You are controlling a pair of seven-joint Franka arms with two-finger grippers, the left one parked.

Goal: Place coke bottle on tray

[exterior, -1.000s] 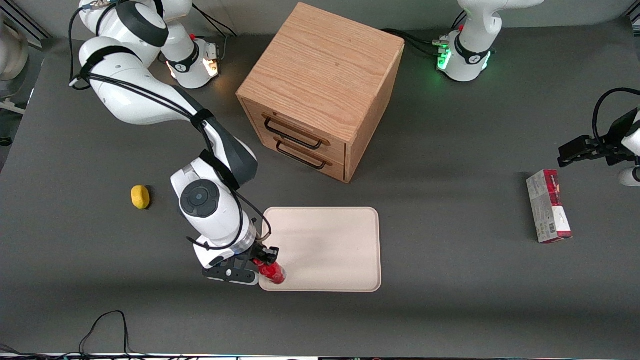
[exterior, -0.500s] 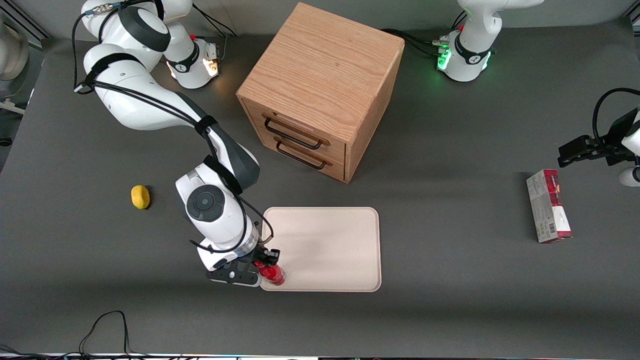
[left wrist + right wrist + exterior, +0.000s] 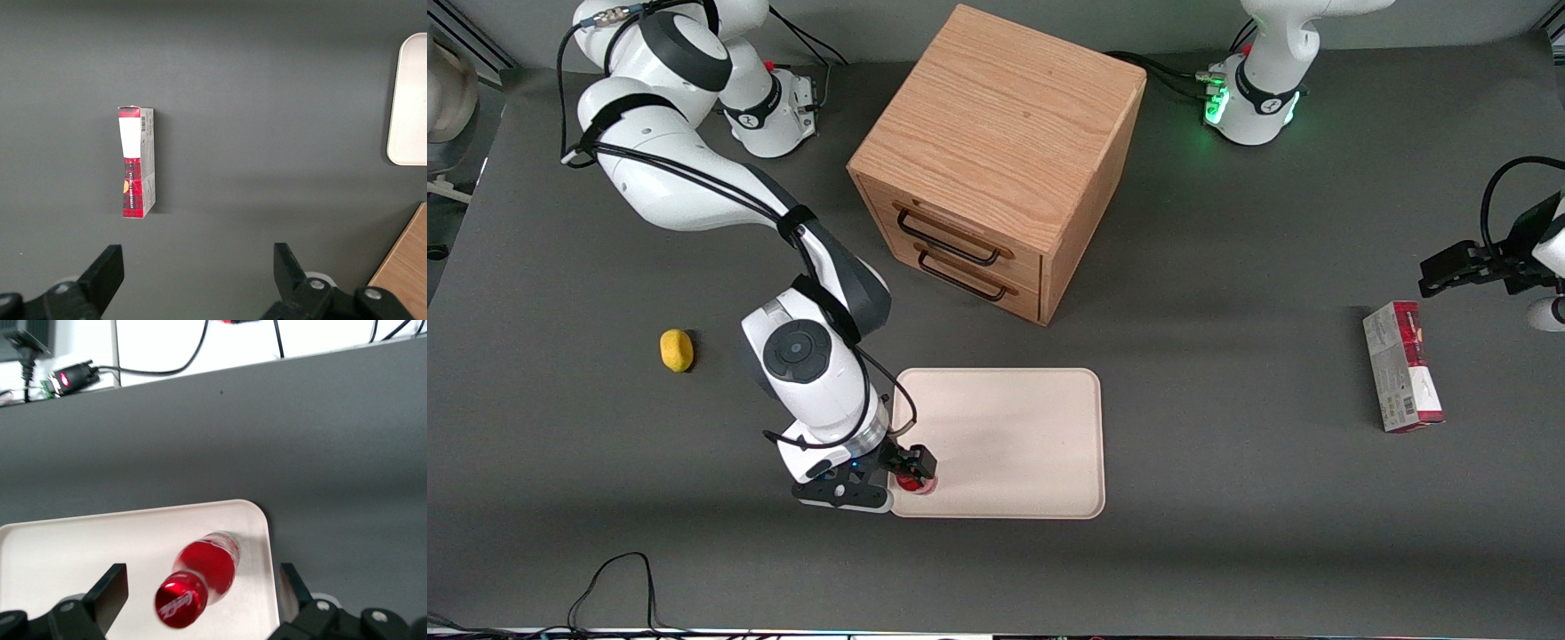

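The coke bottle [image 3: 917, 484] is a small red bottle with a red cap. It stands upright on the tray [image 3: 1014, 444], in the corner nearest the front camera at the working arm's end. My right gripper [image 3: 908, 476] hovers over that corner, open. In the right wrist view the bottle [image 3: 203, 573] stands between the two wide-spread fingers [image 3: 110, 588], touching neither, with the gripper [image 3: 202, 593] above it. The tray's cream rim [image 3: 263, 540] runs close beside the bottle. A corner of the tray [image 3: 408, 100] also shows in the left wrist view.
A wooden two-drawer cabinet [image 3: 996, 151] stands farther from the front camera than the tray. A yellow lemon-like lump [image 3: 677, 349] lies toward the working arm's end. A red-and-grey carton [image 3: 1402, 364] lies toward the parked arm's end and shows in the left wrist view [image 3: 137, 163].
The gripper held the bottle tilted over the tray's corner. It has now opened, and the bottle stands upright on the tray, free of the fingers.
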